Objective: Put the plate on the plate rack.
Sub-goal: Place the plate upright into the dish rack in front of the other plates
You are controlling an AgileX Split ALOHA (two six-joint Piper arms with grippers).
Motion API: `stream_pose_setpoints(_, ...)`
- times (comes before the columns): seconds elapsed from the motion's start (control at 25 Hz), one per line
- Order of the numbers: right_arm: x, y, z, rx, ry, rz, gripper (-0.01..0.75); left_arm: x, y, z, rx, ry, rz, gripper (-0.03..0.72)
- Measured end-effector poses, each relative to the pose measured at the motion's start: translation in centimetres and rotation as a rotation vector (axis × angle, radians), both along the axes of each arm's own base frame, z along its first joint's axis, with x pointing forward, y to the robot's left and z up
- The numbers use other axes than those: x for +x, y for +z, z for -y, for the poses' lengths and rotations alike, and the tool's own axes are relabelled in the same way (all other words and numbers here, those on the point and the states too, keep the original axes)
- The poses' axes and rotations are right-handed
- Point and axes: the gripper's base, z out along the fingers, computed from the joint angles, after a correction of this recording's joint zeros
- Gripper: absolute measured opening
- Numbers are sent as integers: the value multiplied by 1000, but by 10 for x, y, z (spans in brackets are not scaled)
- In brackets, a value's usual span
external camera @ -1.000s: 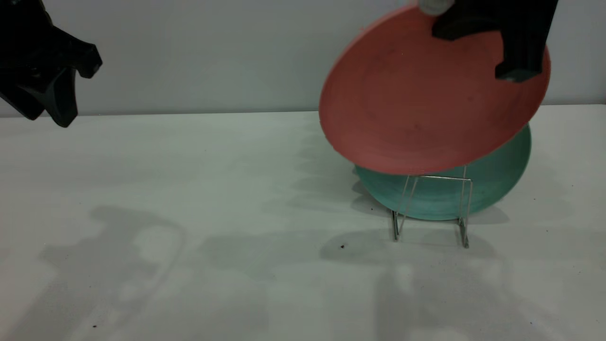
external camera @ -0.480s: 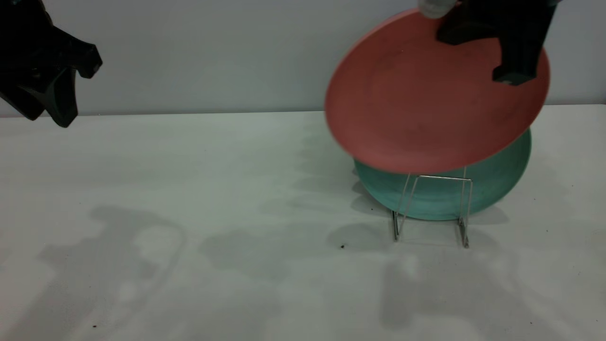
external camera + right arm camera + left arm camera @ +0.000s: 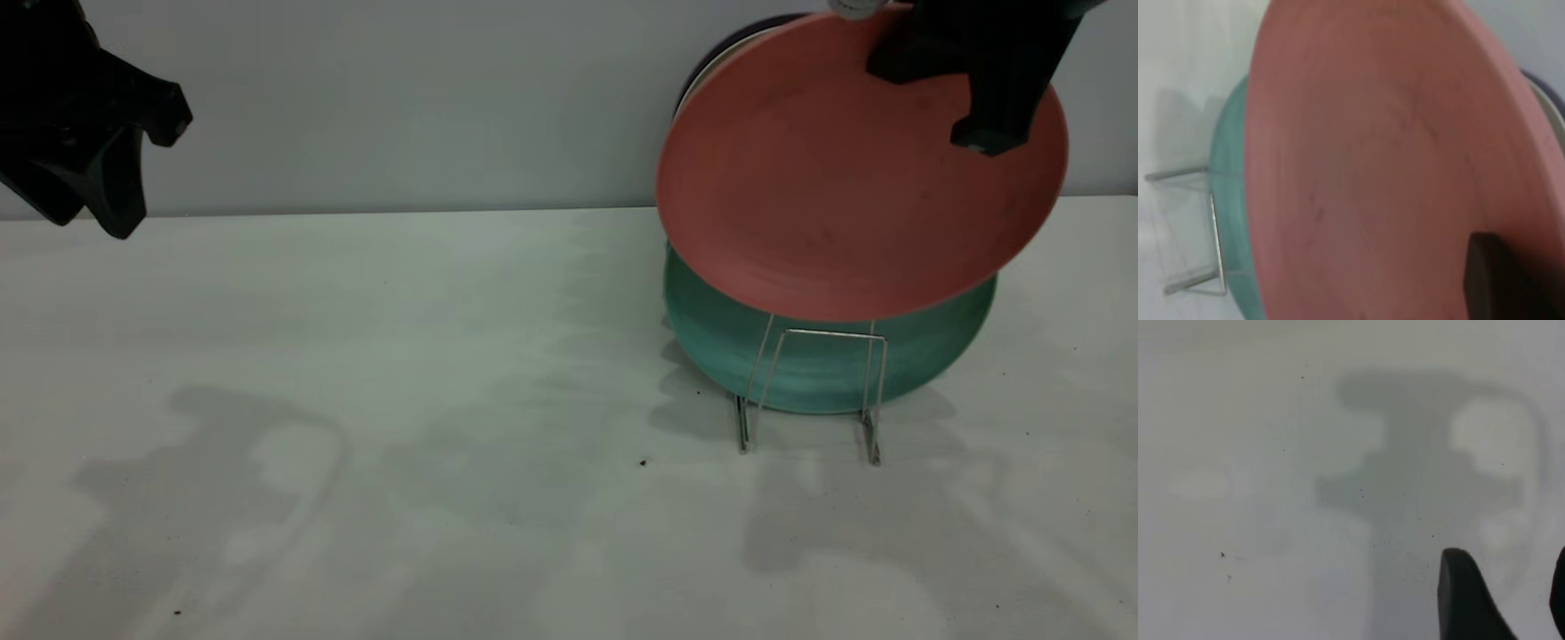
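One plate (image 3: 845,187), pink, hangs tilted above the rack (image 3: 809,387), in front of the green plate (image 3: 800,364). Right gripper (image 3: 982,80) pinches its upper rim. Left gripper (image 3: 98,151) parked far left, fingers apart.

Dim, even light; soft shadows on table (image 3: 356,373); wrist views blurred.

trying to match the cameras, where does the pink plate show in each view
Exterior: the plate is upper right, held at its top edge by the right gripper, in front of the teal plate.
Left wrist: not in it.
Right wrist: fills most of the picture.
Shared landmark: the rack.
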Motion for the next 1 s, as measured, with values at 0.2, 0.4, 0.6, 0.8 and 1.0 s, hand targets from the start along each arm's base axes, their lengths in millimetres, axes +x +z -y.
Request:
stream_pose_setpoints(0.2,4,-9,-1,0,-5,-21,78,0,0,0,-3,1,-1,352)
stream_pose_setpoints(0.4,8,-21,-3,-8,-5,-48,78,0,0,1,-14,7,-3,352)
stream_pose_setpoints(0.6,11,-31,-5,-8,1,-60,78,0,0,1,-17,9,-4,352)
stream_pose_setpoints(0.8,16,-44,-7,-6,1,-84,78,0,0,1,-20,10,-5,352)
stream_pose_setpoints(1.0,19,-57,-9,-9,1,-107,78,-1,0,1,-19,11,-5,352)
